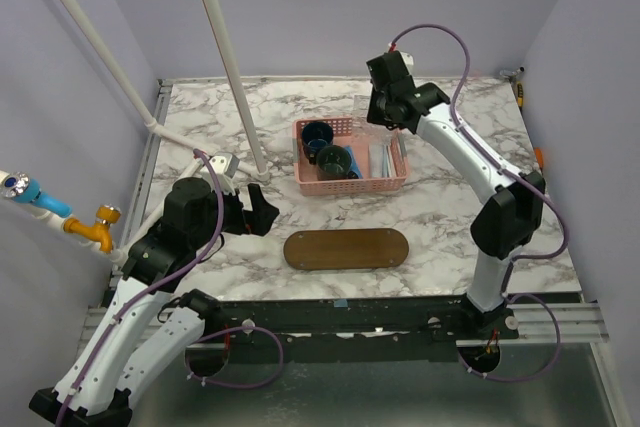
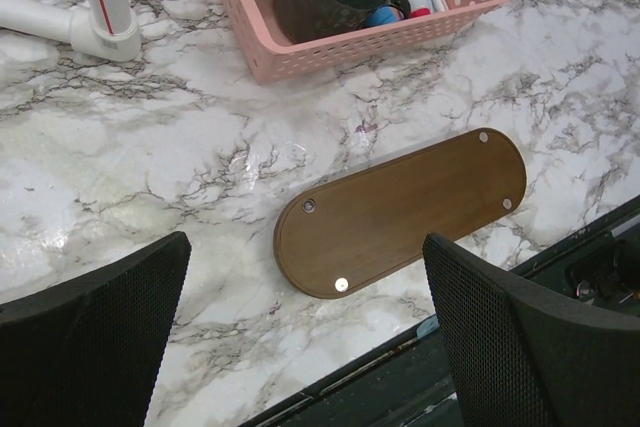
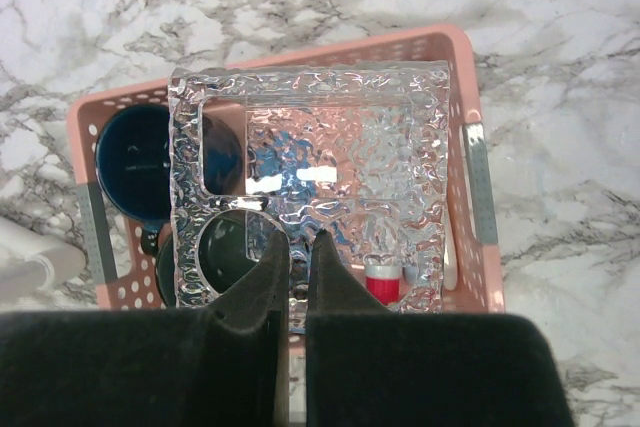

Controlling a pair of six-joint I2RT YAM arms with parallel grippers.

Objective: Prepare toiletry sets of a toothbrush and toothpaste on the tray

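Above the pink basket (image 3: pixel 440 44), twelve o'clock from the tray (image 2: pixel 400 212), our right gripper (image 3: pixel 295 237) pinches the edge of a clear dimpled sheet (image 3: pixel 320 127). That thin hold could drop it onto the toiletry sets (image 1: pixel 385 159) at the basket's three o'clock side. Our left gripper (image 2: pixel 305 277) gapes wide off the tray's left end.

The top camera looks down from high behind the near edge over the whole marble table (image 1: pixel 440 217). The left wrist camera views the tray (image 2: pixel 400 209) obliquely, from nearby; the right wrist camera peers straight down, close, into the pink basket (image 3: pixel 455 97) (shared by all three views).
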